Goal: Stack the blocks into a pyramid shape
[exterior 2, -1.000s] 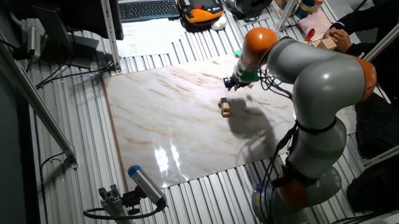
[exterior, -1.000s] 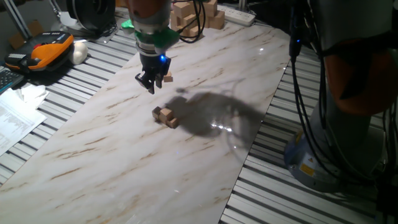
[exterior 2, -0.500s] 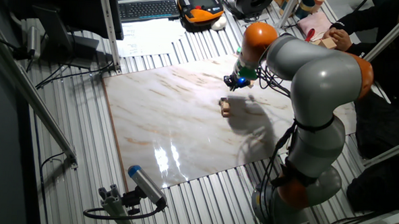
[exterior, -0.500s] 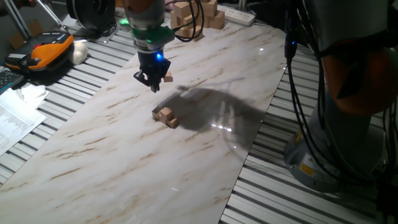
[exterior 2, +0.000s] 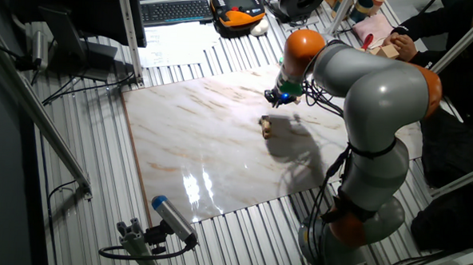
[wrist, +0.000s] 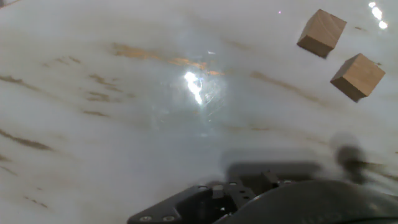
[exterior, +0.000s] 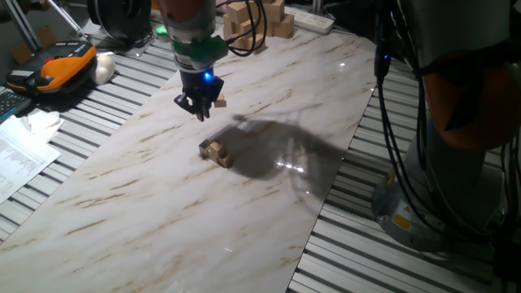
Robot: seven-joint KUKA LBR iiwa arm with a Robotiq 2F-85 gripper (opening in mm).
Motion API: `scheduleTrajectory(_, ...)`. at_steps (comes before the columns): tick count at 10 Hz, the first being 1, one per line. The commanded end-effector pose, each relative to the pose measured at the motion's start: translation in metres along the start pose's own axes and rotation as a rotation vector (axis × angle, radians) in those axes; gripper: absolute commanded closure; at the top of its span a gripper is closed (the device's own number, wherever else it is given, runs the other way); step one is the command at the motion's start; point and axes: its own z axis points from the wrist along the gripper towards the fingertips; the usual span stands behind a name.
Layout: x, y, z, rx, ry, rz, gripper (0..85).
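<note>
Tan wooden cubes [exterior: 216,151] clustered mid marble desk [exterior: 122,203], two more [exterior: 220,102] beside hand [exterior: 198,109] | hand hovers, apparently empty, opening unclear | step: fetching | next: descend, grip cube.

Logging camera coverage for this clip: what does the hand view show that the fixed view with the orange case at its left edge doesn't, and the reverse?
Hand view only: two wooden cubes lying apart, seen close. Fixed view only: the whole claw above the slab, a small cluster of cubes below it, the pile of larger blocks and the orange case. Both: the marble-patterned tabletop with a light glare.
</note>
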Motion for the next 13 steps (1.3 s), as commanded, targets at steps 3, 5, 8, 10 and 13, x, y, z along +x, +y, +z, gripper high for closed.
scheduleTrajectory(3,-0.047,-0.043,0.001,-0.008,0.014,-0.064,51.0)
scheduleTrajectory(5,-0.064,-0.061,0.008,0.015,0.017,-0.054,51.0)
scheduleTrajectory(8,-0.078,-0.094,0.024,0.016,0.019,-0.023,51.0)
scheduleTrajectory(10,-0.085,-0.11,0.033,0.03,0.013,0.009,51.0)
scheduleTrajectory(13,-0.083,-0.123,0.039,0.058,0.024,0.086,51.0)
